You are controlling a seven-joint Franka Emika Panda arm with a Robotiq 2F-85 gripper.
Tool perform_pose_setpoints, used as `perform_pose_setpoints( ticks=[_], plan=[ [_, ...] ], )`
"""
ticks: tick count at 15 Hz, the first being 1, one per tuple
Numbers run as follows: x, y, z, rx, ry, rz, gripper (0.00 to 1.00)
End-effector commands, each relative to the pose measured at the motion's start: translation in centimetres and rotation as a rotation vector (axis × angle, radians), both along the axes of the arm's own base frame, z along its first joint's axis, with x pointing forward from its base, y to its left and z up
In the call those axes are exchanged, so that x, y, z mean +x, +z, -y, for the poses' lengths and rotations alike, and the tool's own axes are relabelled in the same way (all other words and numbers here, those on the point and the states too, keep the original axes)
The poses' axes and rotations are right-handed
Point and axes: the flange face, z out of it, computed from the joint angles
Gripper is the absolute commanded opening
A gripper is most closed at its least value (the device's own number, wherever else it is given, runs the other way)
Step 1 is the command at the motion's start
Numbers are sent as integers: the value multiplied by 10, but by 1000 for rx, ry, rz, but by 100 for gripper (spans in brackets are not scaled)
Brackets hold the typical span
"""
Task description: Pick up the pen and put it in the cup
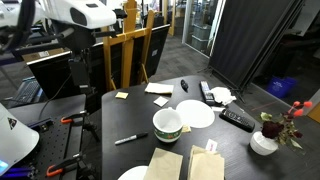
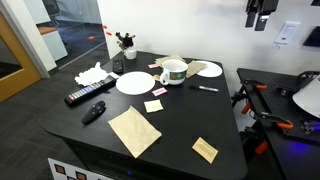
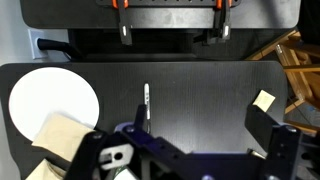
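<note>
Robotiq gripper (image 2: 260, 14) hung high above the black table (image 2: 185, 125), well clear of everything on it. The wrist view showed its two dark fingers (image 3: 285, 150) standing wide apart with nothing between them. Below it, the slim stick-like pen (image 3: 146, 103), dark with a paler section, lay flat on bare tabletop. It was apart from both the flat white plate (image 3: 52, 100) and the brown paper napkin (image 3: 60, 135). In both exterior views the pen rested near the squat round white cup with a greenish band (image 1: 167, 123), without touching it. The pen looked light and stiff, with a smooth, narrow barrel likely to roll or skid if nudged from one side only. The surest hold appeared to be across the barrel near its middle, with the fingers straddling it and brought down almost to the tabletop before closing. The cup's wide mouth should forgive a loose drop.
</note>
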Motion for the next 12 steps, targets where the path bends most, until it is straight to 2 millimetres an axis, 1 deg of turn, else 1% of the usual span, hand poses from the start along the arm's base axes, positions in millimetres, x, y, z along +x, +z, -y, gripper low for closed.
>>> perform_pose_setpoints(
  ticks=[1, 2, 7, 12],
  plan=[
    [-1, -22, 7, -8, 8, 27, 100],
    [7, -26, 10, -10, 10, 24, 100],
    [19, -59, 15, -42, 6, 17, 100],
    [29, -99, 20, -79, 20, -1, 100]
  ],
)
